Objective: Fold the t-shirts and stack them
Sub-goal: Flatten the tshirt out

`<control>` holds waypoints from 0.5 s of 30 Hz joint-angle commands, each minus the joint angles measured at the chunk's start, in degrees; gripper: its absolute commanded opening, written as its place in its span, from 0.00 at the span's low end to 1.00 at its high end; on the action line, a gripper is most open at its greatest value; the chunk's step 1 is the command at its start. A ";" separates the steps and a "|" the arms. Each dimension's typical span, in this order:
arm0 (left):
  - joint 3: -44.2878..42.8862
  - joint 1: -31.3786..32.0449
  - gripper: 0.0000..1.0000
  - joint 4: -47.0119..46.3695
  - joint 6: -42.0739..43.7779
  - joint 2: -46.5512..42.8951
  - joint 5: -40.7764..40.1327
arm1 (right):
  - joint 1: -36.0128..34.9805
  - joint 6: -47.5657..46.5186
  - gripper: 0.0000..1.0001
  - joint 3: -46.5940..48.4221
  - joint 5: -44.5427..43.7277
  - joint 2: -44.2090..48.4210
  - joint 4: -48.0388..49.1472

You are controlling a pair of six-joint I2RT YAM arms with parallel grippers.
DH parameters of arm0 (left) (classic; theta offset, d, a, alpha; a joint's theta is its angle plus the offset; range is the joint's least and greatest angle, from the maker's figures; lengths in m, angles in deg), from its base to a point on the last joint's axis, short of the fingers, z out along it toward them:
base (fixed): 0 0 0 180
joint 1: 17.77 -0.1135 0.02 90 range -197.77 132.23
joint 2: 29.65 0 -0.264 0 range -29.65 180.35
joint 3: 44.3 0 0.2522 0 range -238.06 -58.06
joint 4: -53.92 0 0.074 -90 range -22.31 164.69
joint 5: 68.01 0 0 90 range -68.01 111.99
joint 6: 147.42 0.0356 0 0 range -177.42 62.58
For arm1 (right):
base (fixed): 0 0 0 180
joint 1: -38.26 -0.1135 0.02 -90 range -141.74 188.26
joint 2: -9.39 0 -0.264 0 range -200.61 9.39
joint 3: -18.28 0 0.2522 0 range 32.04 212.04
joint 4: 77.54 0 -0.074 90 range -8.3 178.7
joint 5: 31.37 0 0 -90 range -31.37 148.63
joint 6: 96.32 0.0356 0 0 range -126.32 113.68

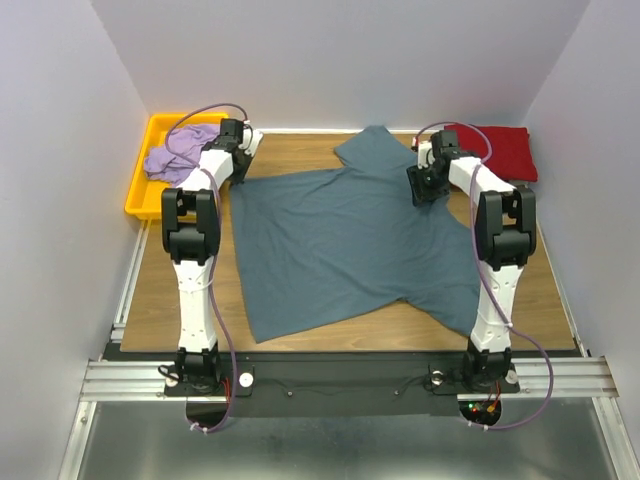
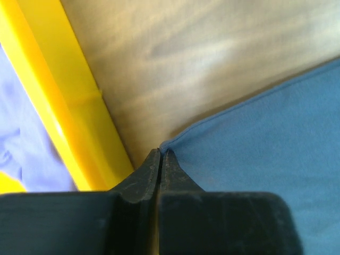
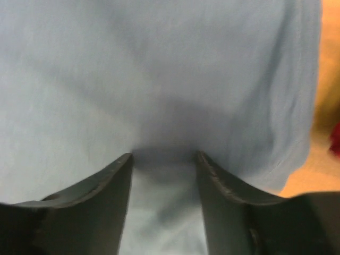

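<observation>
Far L: yellow tray (image 1: 138, 196) holds the lavender t-shirt (image 1: 176, 158), crumpled, not yet dealt w/. Just beside the tray, the left gripper (image 2: 160, 154) is down at table (image 1: 300, 160) level w/ its jaws pressed together. The far-left corner of the blue-grey t-shirt (image 1: 340, 240) sits right at the tips, so it looks nipped, though only a sliver of cloth can be in there. That shirt lies spread mostly flat across the middle of the table, some wrinkles, one sleeve pointing to the far edge. The right gripper (image 3: 163, 156) is over the shirt's far-right part, jaws well apart, tips pressing into the cloth w/ nothing pinched yet. Far R corner: dark red t-shirt (image 1: 500, 150), looks already folded, apart from the blue one. Judgement: step in hand = getting hold of the blue-grey shirt for its first fold. Next the R jaws need to close on a bunch of cloth, then both arms lift together and carry the far edge toward the near side w/o dragging the rest.
</observation>
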State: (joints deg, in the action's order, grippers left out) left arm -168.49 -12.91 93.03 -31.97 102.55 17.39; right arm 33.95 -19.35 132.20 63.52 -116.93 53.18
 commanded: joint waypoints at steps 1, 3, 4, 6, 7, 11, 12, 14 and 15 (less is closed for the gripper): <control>-6.98 -0.29 0.24 -0.21 0.47 0.51 2.74 | 0.36 0.03 0.60 -1.11 5.13 8.88 -3.05; -9.08 -0.20 0.39 0.58 -0.40 -0.27 4.85 | 0.45 -2.68 0.61 -0.93 8.20 14.32 -7.08; -9.71 -0.20 0.42 1.37 -0.49 -1.84 7.74 | 0.36 -5.39 0.61 -1.19 9.25 16.18 -8.75; -7.80 -0.20 0.50 1.47 -1.54 -7.10 11.97 | 0.45 -8.22 0.59 -3.82 9.36 20.91 -12.98; -6.56 -0.12 0.52 1.12 -2.16 -9.13 13.38 | 0.45 -11.02 0.57 -5.14 8.66 22.16 -14.21; -0.06 -0.12 0.58 1.11 -4.88 -18.63 19.88 | 0.45 -16.48 0.46 -13.65 8.38 26.12 -20.27; 3.43 -0.03 0.58 1.11 -5.50 -22.13 21.98 | 0.36 -17.28 0.42 -16.89 8.30 26.47 -22.37; 7.40 0.14 0.58 1.20 -5.85 -25.22 24.88 | 0.36 -19.47 0.36 -20.16 7.86 26.83 -25.27; 11.51 0.23 0.58 1.20 -5.85 -28.20 25.95 | 0.36 -20.00 0.36 -23.22 7.51 26.92 -25.90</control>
State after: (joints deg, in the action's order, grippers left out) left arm -163.70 -12.97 94.60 -35.73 85.11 35.18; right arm 34.14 -33.28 116.72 71.21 -87.36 36.76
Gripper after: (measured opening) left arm 0.582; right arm 0.371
